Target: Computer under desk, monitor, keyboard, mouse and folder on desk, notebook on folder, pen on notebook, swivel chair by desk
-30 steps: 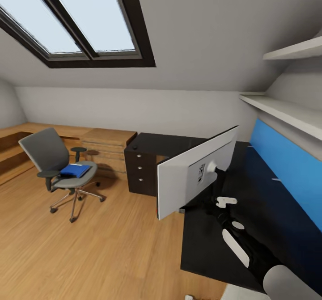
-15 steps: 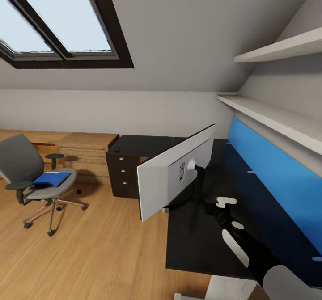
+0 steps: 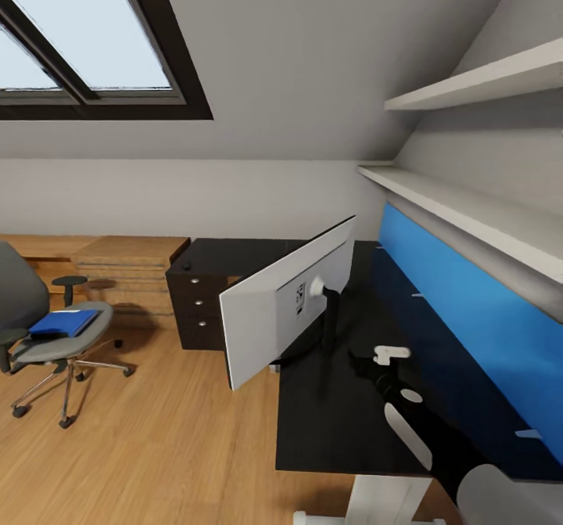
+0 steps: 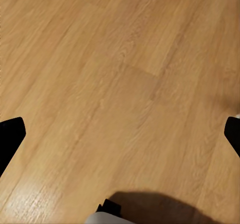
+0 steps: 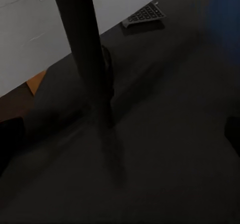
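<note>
Monitor: it is standing on the desk (image 3: 328, 423) at frame centre, its back (image 3: 289, 310) facing me; I am counting this step as done.
Keyboard: I am seeing a corner of it (image 5: 145, 13) in the right wrist view, lying on the desk beyond the monitor's stand (image 5: 85, 48); whether it is sitting close enough I cannot tell.
Folder: the blue folder (image 3: 64, 322) is lying on the chair (image 3: 51, 337) at the left edge, well apart from the desk; this move is not yet done.
Chair: it is sitting out on the wood floor (image 3: 156, 431), not yet beside the desk.
Mouse, notebook, pen, computer: I am not able to judge these from here.
Right arm: I am holding it low over the desk at lower right; the gripper (image 3: 374, 364) looks dark and small in the head view, but the wrist view is showing fingertips at both side edges, so spread wide and holding nothing.
Left gripper: fingertips (image 4: 11, 136) are sitting at opposite edges over bare floor, so wide apart, nothing held.
Progress: I am judging most of the task as still ahead.
</note>
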